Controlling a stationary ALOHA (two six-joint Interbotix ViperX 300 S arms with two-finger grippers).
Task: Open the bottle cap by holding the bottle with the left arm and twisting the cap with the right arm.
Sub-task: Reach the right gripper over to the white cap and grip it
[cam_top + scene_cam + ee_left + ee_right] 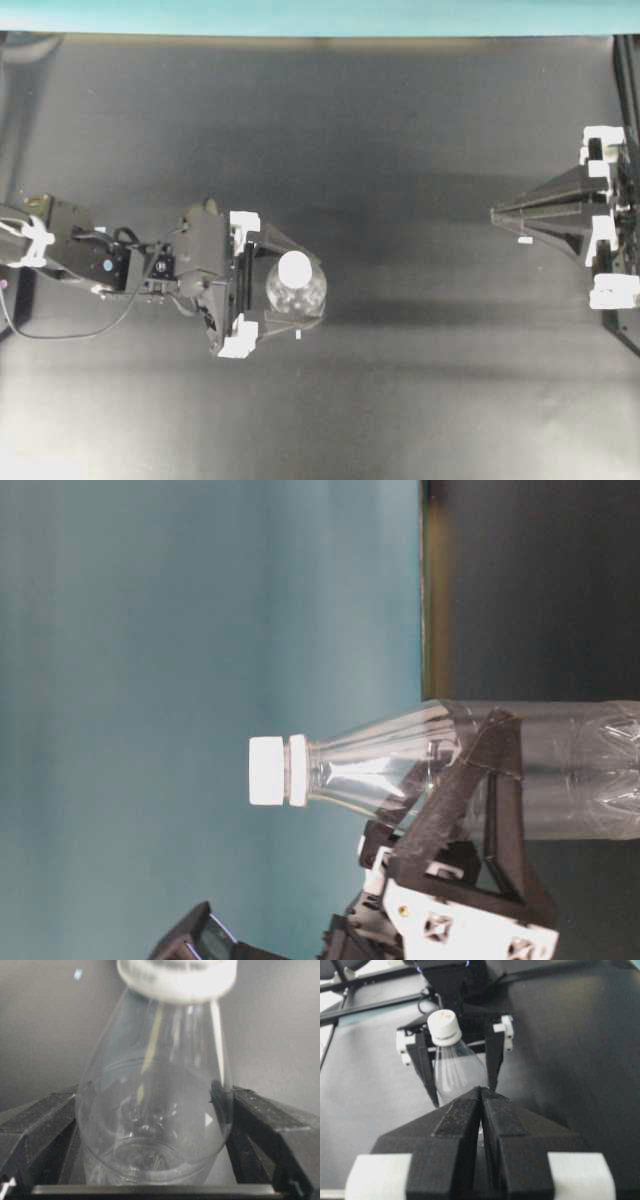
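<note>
Bottle (pixel 296 290) stands upright on the dark table (pixel 400 150), left of the middle in the overhead view, with its white bottle cap (pixel 295 268) screwed on top. My left gripper (pixel 300 283) is spread wide around the clear body, one finger on each side. From my left wrist camera the fingers (pixel 45 1125) sit right against the plastic walls on both sides, though I cannot tell whether they are pressing it or only flanking it. The table-level view shows one black finger (pixel 480 800) crossing the bottle below its shoulder, well under the cap. My left arm (pixel 110 262) reaches in from the left edge with its wires showing. My right gripper (pixel 497 212) is pressed fully together, its fingertips meeting in a point with nothing between them, and it hangs well apart from the bottle near the right side of the table. From my right wrist camera the closed tips (pixel 481 1091) point toward the bottle, with the cap higher up in that view.
</note>
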